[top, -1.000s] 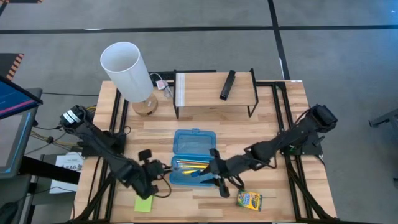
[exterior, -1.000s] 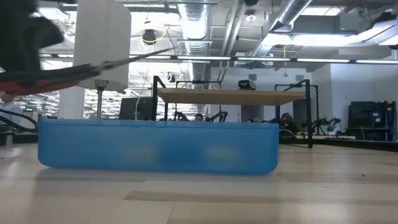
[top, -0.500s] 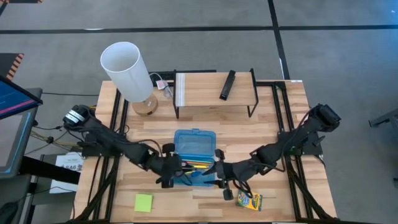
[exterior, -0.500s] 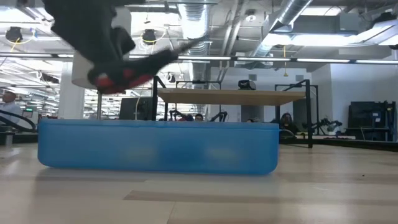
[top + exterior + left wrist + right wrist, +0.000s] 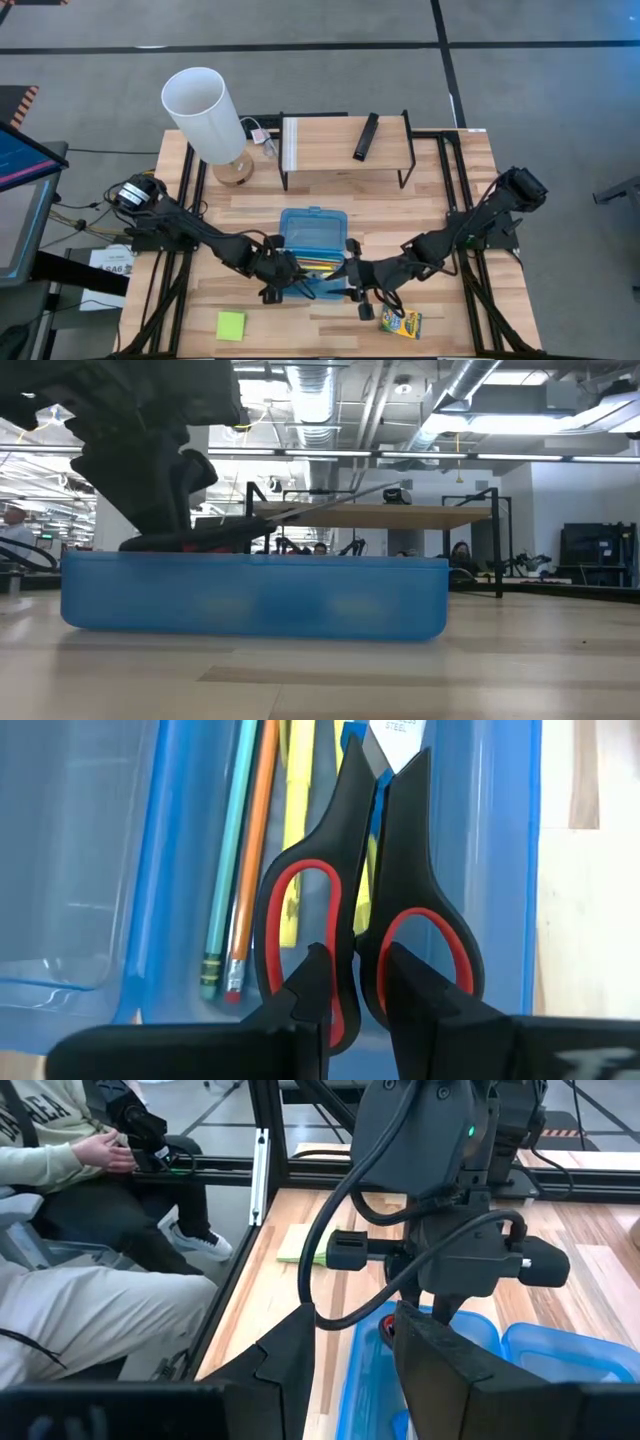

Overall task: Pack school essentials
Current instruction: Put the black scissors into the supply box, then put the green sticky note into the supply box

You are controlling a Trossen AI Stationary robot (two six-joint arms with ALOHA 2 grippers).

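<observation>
My left gripper (image 5: 277, 275) is shut on the scissors (image 5: 360, 870), black with orange-red finger loops. It hovers over the near left part of the open translucent blue case (image 5: 312, 232). The blades point across the tray, the tip raised (image 5: 375, 489). Teal (image 5: 228, 870), orange (image 5: 255, 840) and yellow (image 5: 292, 820) pencils lie in the tray. My right gripper (image 5: 356, 284) is open at the case's near right corner; whether it touches the case I cannot tell. The lime-green sticky-note pad (image 5: 231, 325) and the crayon box (image 5: 401, 322) lie flat near the table's near edge. My left gripper pinches the scissors between its two fingers (image 5: 312, 985) at the handles, where the two loops meet (image 5: 356, 945). The fingers come slanting down from the table's left and lie along the scissors. The scissors are lifted clear, nearly level just above the case's rim.
A white lamp (image 5: 205, 108) stands at the far left. A low wooden shelf (image 5: 345, 145) at the far edge carries the black remote (image 5: 366, 136). A seated person (image 5: 80, 1200) shows beyond the table's near edge. Bare wood lies between the pad and the crayon box.
My left gripper has carried the scissors from the near left, by the sticky-note pad, toward the right until it is over the case, then down to the case's rim. My right gripper has shifted slightly toward the near edge.
</observation>
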